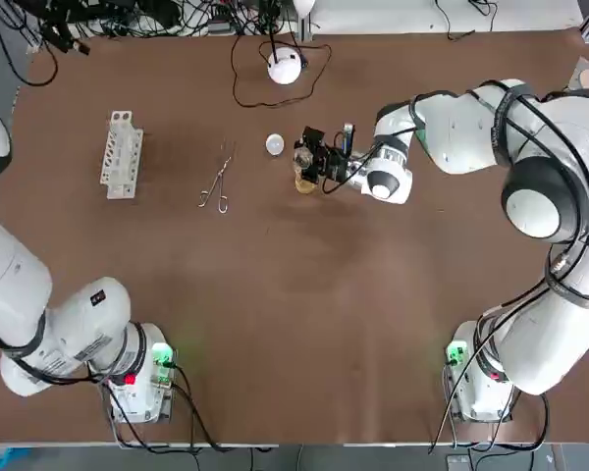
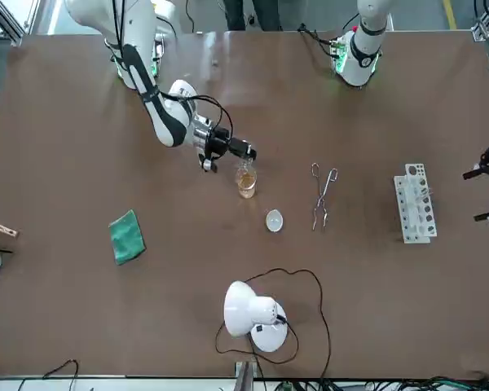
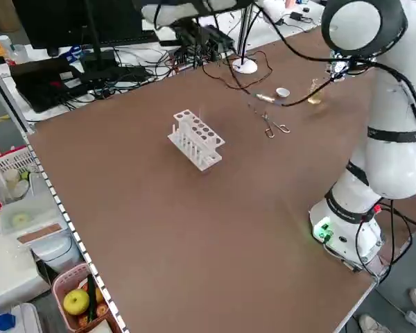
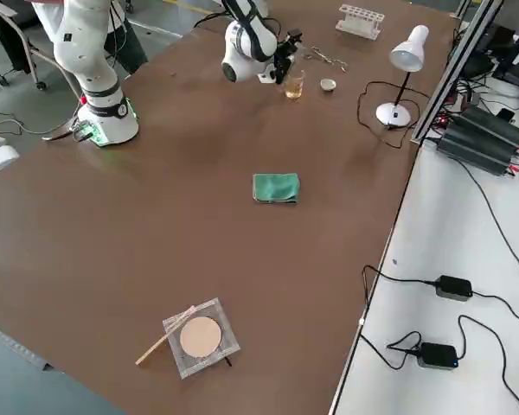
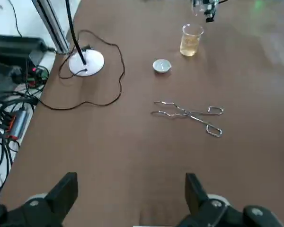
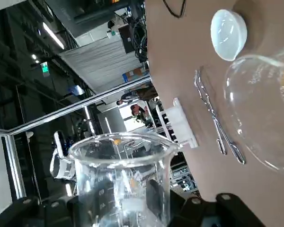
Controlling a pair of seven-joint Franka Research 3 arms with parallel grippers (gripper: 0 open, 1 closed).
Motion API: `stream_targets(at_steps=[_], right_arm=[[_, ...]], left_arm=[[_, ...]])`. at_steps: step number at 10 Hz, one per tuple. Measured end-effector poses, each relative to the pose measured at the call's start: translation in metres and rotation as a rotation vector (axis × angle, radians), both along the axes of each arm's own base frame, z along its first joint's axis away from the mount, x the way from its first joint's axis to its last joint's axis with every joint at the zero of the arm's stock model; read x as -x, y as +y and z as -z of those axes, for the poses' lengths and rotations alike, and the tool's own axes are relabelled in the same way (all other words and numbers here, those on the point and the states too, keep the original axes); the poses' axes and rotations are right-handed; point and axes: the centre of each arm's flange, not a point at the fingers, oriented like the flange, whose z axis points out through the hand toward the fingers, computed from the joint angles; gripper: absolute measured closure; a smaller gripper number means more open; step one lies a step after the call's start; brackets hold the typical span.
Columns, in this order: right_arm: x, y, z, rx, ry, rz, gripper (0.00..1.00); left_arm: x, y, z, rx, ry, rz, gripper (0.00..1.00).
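**Glass tipped over glass at mid-table: a spill is the worry**

The table (image 1: 294,294) is broad and bare around the work, so anything spilled would spread freely across it. The right gripper (image 1: 312,157) is out over the middle of the far half. Its jaws are clamped on a small clear beaker (image 6: 123,175), held tipped just above a standing beaker (image 2: 245,181) of amber liquid.

The worst I can picture is the smooth glass slipping in the jaws. The held lip could also knock the standing beaker over, since it sits free on the table with nothing bracing it.

A lesser risk is liquid missing the mouth and running toward the lamp (image 1: 286,65), whose cord loops nearby. The test-tube rack (image 1: 123,154) is well apart and looks safe. The tongs (image 1: 216,182) are near enough to be splashed, and the little white dish (image 1: 274,144) lies just beside the beakers.

Some things are hard to make out. The left gripper (image 5: 130,179) hangs off by the table's left edge, jaws apart and empty — the overhead view barely catches it. I cannot tell whether the two glass rims touch, because the gripper body covers the gap from above. Nor can I say whether there is any liquid in the clear beaker, as reflections fill it.
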Motion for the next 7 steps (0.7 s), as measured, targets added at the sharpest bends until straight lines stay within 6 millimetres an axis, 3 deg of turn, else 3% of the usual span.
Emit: stream_targets(at_steps=[3, 5, 7], right_arm=[[-0.002, -0.001, 0.0, -0.036, 0.102, 0.008, 0.61], [-0.004, -0.002, -0.001, -0.076, 0.192, 0.014, 0.61], [-0.006, -0.001, -0.005, -0.111, 0.243, 0.014, 0.61]], left_arm=[[-0.004, -0.095, -0.037, -0.192, 0.131, -0.134, 0.0], [-0.009, -0.13, -0.047, -0.304, 0.144, -0.269, 0.0], [-0.01, -0.15, -0.043, -0.386, 0.222, -0.461, 0.0]])
